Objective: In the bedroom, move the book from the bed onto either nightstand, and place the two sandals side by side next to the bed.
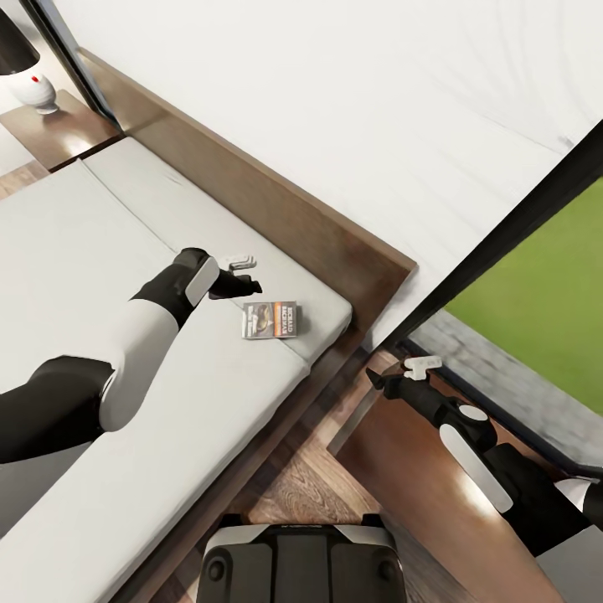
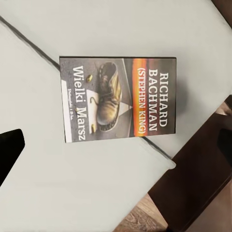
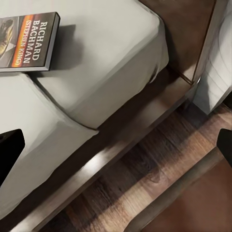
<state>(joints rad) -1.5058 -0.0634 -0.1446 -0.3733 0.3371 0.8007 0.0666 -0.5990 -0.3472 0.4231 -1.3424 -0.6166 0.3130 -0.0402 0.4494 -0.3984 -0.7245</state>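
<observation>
The book (image 1: 270, 320) lies flat on the pale grey mattress of the bed (image 1: 100, 251), near the corner by the headboard. Its dark cover with the orange band faces up (image 2: 118, 99). My left gripper (image 1: 249, 287) hovers just above and beside the book, open, with the book between and below its fingertips (image 2: 9, 150). My right gripper (image 1: 374, 382) hangs open over the near nightstand (image 1: 402, 477), off the bed's corner. From there the book (image 3: 29, 43) lies on the mattress edge. The sandals are out of view.
A second nightstand (image 1: 59, 130) with a white lamp base (image 1: 40, 92) stands at the far side of the bed. The dark headboard (image 1: 276, 201) runs along the white wall. A black-framed window (image 1: 519, 243) is at the right. Wood floor (image 1: 310, 486) separates bed and near nightstand.
</observation>
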